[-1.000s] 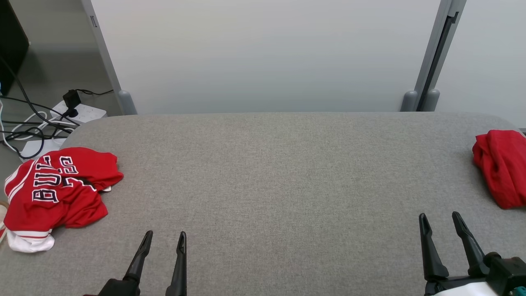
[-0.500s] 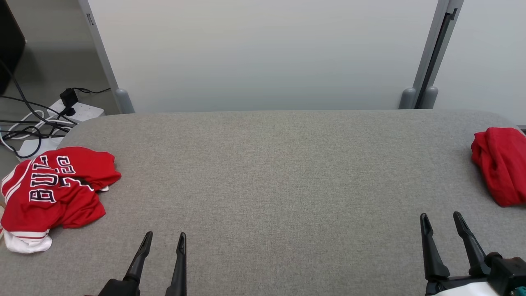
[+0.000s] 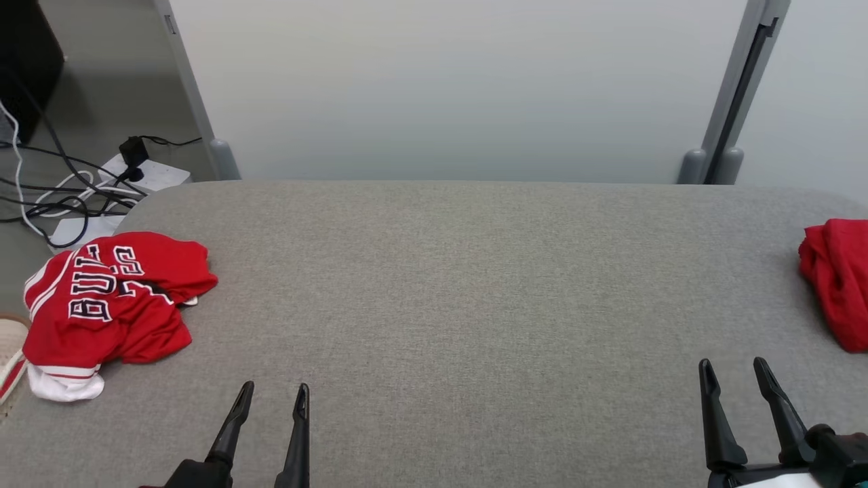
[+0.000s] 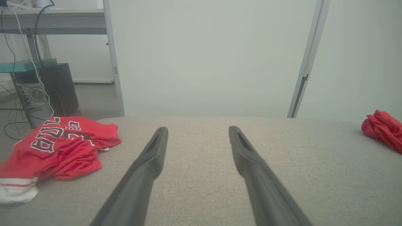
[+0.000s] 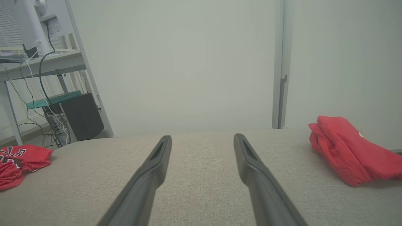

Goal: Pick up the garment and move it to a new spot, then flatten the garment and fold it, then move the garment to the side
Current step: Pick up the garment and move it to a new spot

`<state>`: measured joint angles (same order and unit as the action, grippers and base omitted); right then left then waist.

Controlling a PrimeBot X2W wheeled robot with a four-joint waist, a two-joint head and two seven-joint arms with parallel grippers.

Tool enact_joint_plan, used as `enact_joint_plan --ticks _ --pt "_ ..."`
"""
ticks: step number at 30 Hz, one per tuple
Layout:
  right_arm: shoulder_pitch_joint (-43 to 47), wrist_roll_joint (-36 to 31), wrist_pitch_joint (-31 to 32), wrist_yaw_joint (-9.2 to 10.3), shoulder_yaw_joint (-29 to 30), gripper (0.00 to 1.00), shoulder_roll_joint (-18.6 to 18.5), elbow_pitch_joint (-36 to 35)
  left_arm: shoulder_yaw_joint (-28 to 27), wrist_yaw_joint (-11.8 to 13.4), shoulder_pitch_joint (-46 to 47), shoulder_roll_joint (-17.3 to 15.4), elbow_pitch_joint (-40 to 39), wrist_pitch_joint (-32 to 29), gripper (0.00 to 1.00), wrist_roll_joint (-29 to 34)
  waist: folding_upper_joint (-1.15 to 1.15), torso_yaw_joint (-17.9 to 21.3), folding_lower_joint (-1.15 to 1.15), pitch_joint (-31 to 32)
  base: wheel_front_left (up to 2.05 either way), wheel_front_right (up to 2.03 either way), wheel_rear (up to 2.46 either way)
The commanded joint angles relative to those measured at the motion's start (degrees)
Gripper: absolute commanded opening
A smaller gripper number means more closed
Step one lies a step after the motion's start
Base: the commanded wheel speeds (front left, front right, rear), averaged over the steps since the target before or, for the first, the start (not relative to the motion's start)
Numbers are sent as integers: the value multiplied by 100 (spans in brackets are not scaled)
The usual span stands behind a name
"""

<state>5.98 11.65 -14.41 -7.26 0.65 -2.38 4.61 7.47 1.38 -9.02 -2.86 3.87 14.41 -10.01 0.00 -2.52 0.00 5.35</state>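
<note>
Jersey (image 3: 112, 305), red with white trim, is seen crumpled at the left end of the grey padded table (image 3: 475, 285). It is judged light, limp and prone to sagging; a raised fold at the heap's upper edge is suggested as the place of hold. The left gripper (image 3: 274, 388) is held low at the near edge, fingers apart and empty, to the right of the heap. The right gripper (image 3: 732, 364), likewise spread, is set well apart, near a second red garment (image 3: 837, 291).
</note>
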Motion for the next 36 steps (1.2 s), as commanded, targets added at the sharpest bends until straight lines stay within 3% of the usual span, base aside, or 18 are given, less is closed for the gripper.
enact_joint_plan --ticks 1,25,30,36 --pt "-75 37 -59 -23 -135 100 -71 -174 -155 -20 289 -2 -153 59 100 68 0 -136 0 1 0 0 0" --pt "-216 113 -59 -23 -683 100 -52 -200 -191 272 382 -2 -519 59 100 264 0 -2000 0 -63 0 0 0" --pt "-224 144 -59 -23 -777 100 -51 -160 -205 400 375 -2 -637 59 100 351 0 -2300 0 -63 0 0 0" --pt "-352 192 -59 -23 -957 100 -138 -34 -270 706 377 -2 -815 59 100 325 0 -2396 0 -156 0 0 0"
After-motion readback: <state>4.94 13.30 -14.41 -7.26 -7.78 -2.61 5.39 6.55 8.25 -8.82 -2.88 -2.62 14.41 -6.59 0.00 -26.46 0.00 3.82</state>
